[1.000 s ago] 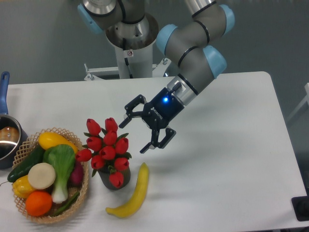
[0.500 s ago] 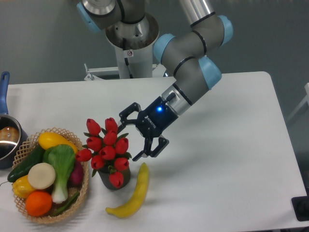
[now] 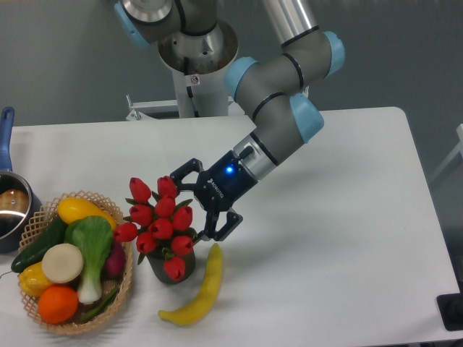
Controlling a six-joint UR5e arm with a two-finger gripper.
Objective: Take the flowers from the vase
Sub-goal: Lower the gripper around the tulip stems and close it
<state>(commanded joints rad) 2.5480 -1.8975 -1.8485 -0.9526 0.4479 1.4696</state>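
The flowers (image 3: 159,224), a bunch of red tulip buds with green leaves, stand in the vase (image 3: 171,270), a short dark cylinder mostly hidden under the blooms. My gripper (image 3: 189,205) is open and points left at the right side of the bunch. One finger reaches toward the upper buds and the other toward the lower right buds. The fingertips are at the edge of the blooms, and I cannot tell whether they touch.
A yellow banana (image 3: 199,289) lies just right of the vase, below the gripper. A wicker basket (image 3: 128,289) full of vegetables and fruit stands left of the vase. A blue-handled metal pot (image 3: 10,206) sits at the left edge.
The gripper has moved left and slightly down toward the flowers, staying open. The flowers and vase have not moved.
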